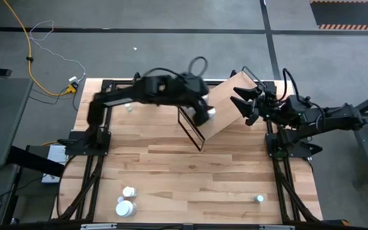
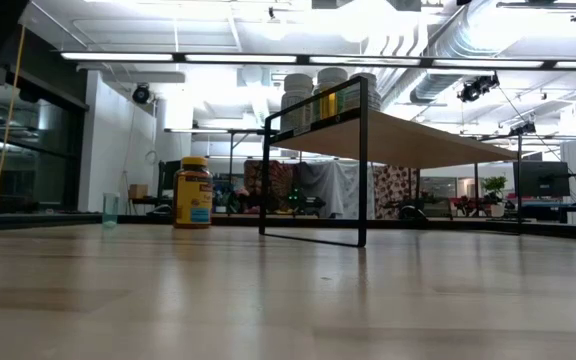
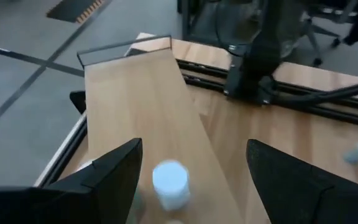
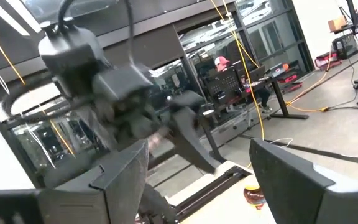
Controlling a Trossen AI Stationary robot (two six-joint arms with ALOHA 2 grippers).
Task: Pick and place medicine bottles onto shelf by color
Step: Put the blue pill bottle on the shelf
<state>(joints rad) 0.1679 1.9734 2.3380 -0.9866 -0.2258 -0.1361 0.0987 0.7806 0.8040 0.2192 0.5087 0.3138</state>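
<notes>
The left end effector hangs over the shelf near the table's far edge, fingers spread and empty, with a white bottle standing on the board between them, seemingly just released. The shelf's long axis runs from about 2 to 8 o'clock. The right end effector, open and empty, waits at the shelf's 3 o'clock side. Remaining bottles stand at the table's 7 o'clock corner, nearer the left arm; a small one sits at 5 o'clock, nearer the right.
</notes>
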